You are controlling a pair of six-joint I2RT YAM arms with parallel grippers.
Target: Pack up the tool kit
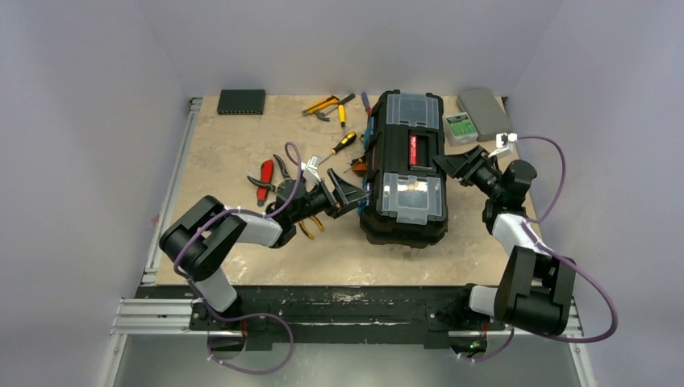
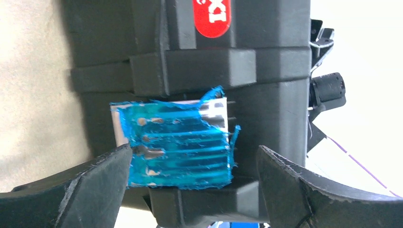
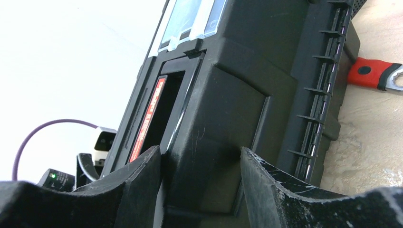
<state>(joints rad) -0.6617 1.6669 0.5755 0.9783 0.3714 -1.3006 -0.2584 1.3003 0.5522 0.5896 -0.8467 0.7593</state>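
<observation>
One black toolbox (image 1: 406,169), two clear-lidded compartments (image 1: 411,110), several loose hand tools (image 1: 343,143)

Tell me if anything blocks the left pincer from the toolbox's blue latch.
Nothing visible does. The left pincer stands open directly in front of the blue latch on the toolbox wall, nothing between them.

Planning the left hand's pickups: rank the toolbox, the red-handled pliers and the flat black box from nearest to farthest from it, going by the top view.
1. Toolbox, right beside the left hand.
2. Red-handled pliers, out to its left.
3. Flat black box, far-left corner.
</observation>
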